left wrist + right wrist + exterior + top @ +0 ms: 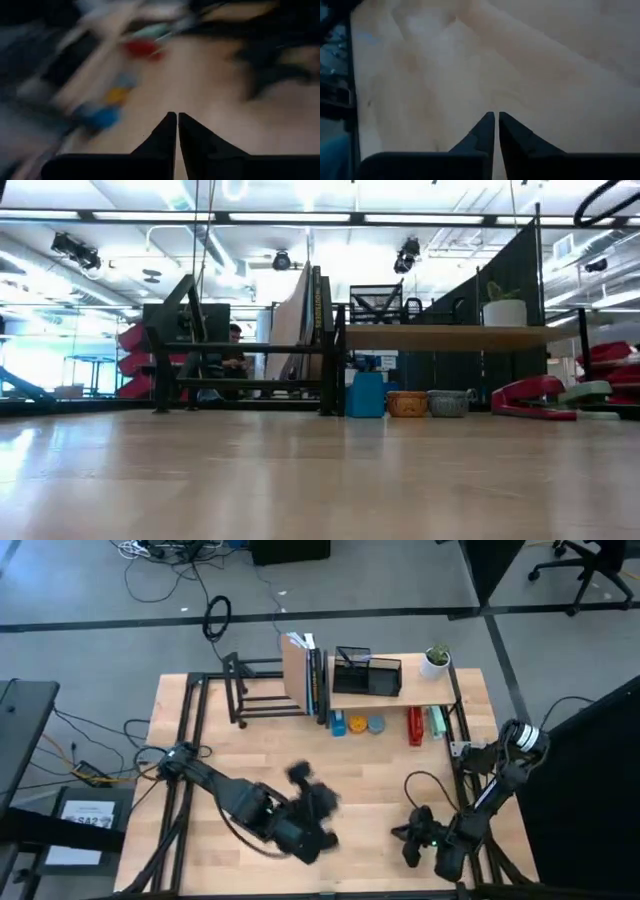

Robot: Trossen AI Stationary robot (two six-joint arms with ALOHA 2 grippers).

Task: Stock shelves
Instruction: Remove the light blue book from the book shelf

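Hidden or unclear: the left gripper (318,802) is smeared in the high view, and its wrist view shows the stocked items only as coloured blurs.
Left gripper: over the tabletop (380,765) near its front middle; jaws clenched, nothing between them.
Right gripper (411,840): low at the front right corner; jaws clenched and empty, wrist view showing only bare wood.
Shelves: wooden plank shelf (400,692) at back right; black tube rack (262,690) just left of it.
On the plank: mesh organizer (368,671), potted plant (435,661); books (305,675) stand at its left end.
Beneath the plank: blue box (366,394), two small baskets (407,403), red stapler (530,396), probably a second, green one beside it.
Low view only: neither arm appears; a person (233,352) sits beyond the rack.
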